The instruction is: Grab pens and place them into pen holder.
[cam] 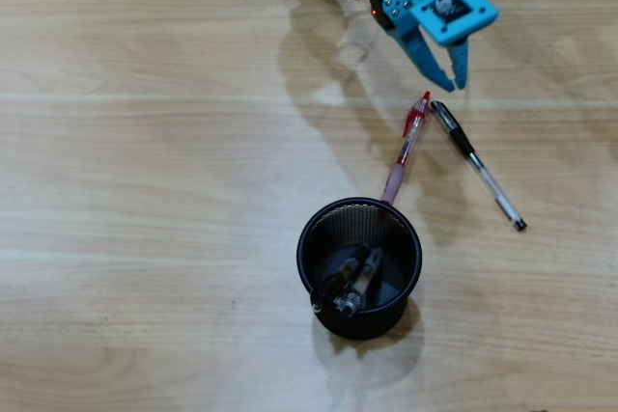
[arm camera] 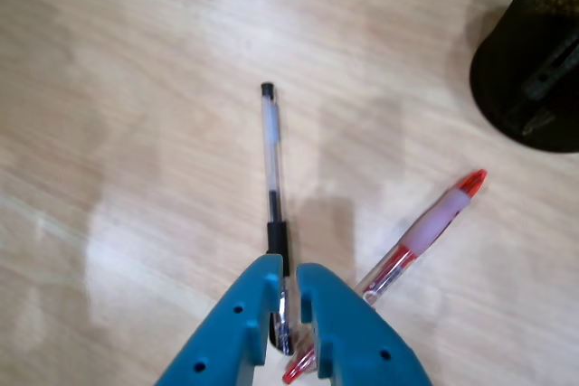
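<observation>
Gripper [arm camera: 288,288] jaws slightly apart, in the air near black-and-clear pen [arm camera: 270,146] on table [cam: 145,190]; red-clear pen [cam: 406,147] beside it, near pen holder [cam: 314,229]

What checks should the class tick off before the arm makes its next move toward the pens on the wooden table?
1. Hand lined up over the black-and-clear click pen: ok, the pen's clip end shows between the fingers in the wrist view.
2. Hand shut on that pen: not ok; the gap is narrow, but the fingers are still in the air.
3. Red-clear click pen clear of the fingers: not ok, its tip lies right beside one finger.
4. Round black wire-mesh pen holder upright with room: ok, only two pens inside.
5. Holder free of loose pens: not ok, the red pen's end lies at its rim in the overhead view.
</observation>
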Controlling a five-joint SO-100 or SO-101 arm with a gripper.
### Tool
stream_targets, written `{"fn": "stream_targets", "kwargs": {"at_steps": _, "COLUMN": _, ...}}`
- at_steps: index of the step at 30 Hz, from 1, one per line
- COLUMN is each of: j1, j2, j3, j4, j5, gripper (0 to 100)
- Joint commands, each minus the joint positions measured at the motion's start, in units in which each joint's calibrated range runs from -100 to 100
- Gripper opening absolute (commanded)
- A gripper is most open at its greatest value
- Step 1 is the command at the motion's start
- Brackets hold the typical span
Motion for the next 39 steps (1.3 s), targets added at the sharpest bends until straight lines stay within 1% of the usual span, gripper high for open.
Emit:
{"fn": "stream_targets", "kwargs": {"at_steps": 1, "j1": -0.3, "j2": 6.0, "j3": -16.9, "j4": 17.1, "j5": -1.9, "gripper": 2}}
{"fn": "stream_targets", "kwargs": {"at_steps": 4, "j1": 0.1, "j2": 12.2, "j3": -28.6, "j4": 29.6, "j5": -3.4, "gripper": 2}}
{"fn": "stream_targets", "kwargs": {"at_steps": 7, "j1": 0.3, "j2": 18.2, "j3": -38.2, "j4": 36.1, "j5": -3.8, "gripper": 2}}
{"fn": "stream_targets", "kwargs": {"at_steps": 9, "j1": 0.6, "j2": 21.8, "j3": -43.0, "j4": 37.8, "j5": -3.8, "gripper": 2}}
{"fn": "stream_targets", "kwargs": {"at_steps": 11, "j1": 1.3, "j2": 29.4, "j3": -50.0, "j4": 38.2, "j5": -3.8, "gripper": 2}}
{"fn": "stream_targets", "kwargs": {"at_steps": 15, "j1": 2.2, "j2": 35.8, "j3": -55.1, "j4": 38.1, "j5": -3.8, "gripper": 2}}
{"fn": "stream_targets", "kwargs": {"at_steps": 20, "j1": 6.1, "j2": 40.9, "j3": -58.4, "j4": 38.1, "j5": -3.6, "gripper": 2}}
{"fn": "stream_targets", "kwargs": {"at_steps": 25, "j1": 9.3, "j2": 41.1, "j3": -57.7, "j4": 38.5, "j5": -3.5, "gripper": 2}}
{"fn": "stream_targets", "kwargs": {"at_steps": 31, "j1": 12.4, "j2": 41.2, "j3": -57.7, "j4": 45.3, "j5": -3.6, "gripper": 2}}
{"fn": "stream_targets", "kwargs": {"at_steps": 39, "j1": 11.4, "j2": 41.3, "j3": -57.7, "j4": 45.8, "j5": -3.8, "gripper": 2}}
